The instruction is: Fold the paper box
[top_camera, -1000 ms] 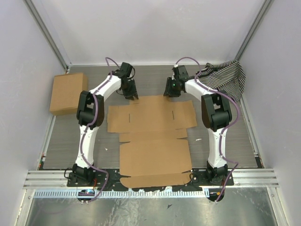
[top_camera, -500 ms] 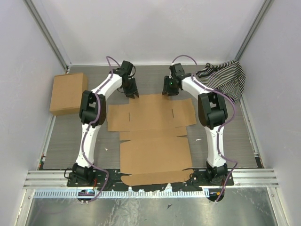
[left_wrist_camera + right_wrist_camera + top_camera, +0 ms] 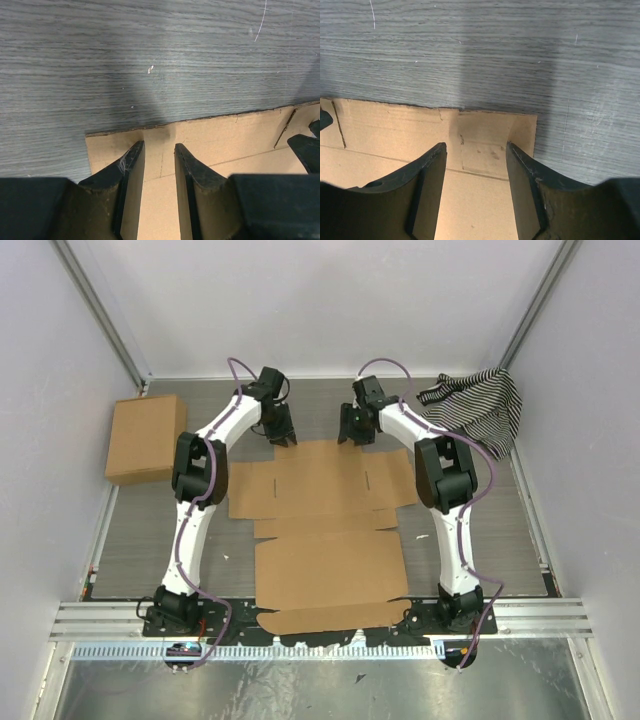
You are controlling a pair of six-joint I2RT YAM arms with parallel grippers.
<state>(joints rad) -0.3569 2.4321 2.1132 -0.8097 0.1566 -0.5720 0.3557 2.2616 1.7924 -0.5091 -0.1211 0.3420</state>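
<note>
Cardboard, plain brown and matte, makes up the paper box [image 3: 320, 510]. It is a flat die-cut sheet of stepped rectangles with creases, short slits and a ragged near edge. It lies on the grey wood-grain table [image 3: 140, 530] and runs from both claws back toward the arm bases.

The left gripper [image 3: 287, 440] points down at the sheet's far edge. Its two dark, tapered, scuffed fingers [image 3: 131, 165] stand a narrow gap apart with nothing clamped between them. In the left wrist view the left gripper [image 3: 159, 146] has bare paper box [image 3: 225, 145] beneath and between the tips. The torn-looking far edge lies just beyond them, and a square corner sits just outside one finger. A thin slit is cut well off to the other side. Past the tips there is only streaked table [image 3: 150, 50].

The right gripper [image 3: 347, 435] hangs over the same far edge, its jaws spread wider and likewise holding nothing. From its wrist camera the right gripper [image 3: 476, 146] frames a small creased panel of paper box [image 3: 395, 135]. The sheet's corner lies just outside one finger. Whether either claw's tips touch the cardboard I cannot tell.

Well outside the left claw sits a ready-formed brown box [image 3: 145, 438]. Outside the right claw lies a crumpled black-and-white striped cloth [image 3: 478, 405].
</note>
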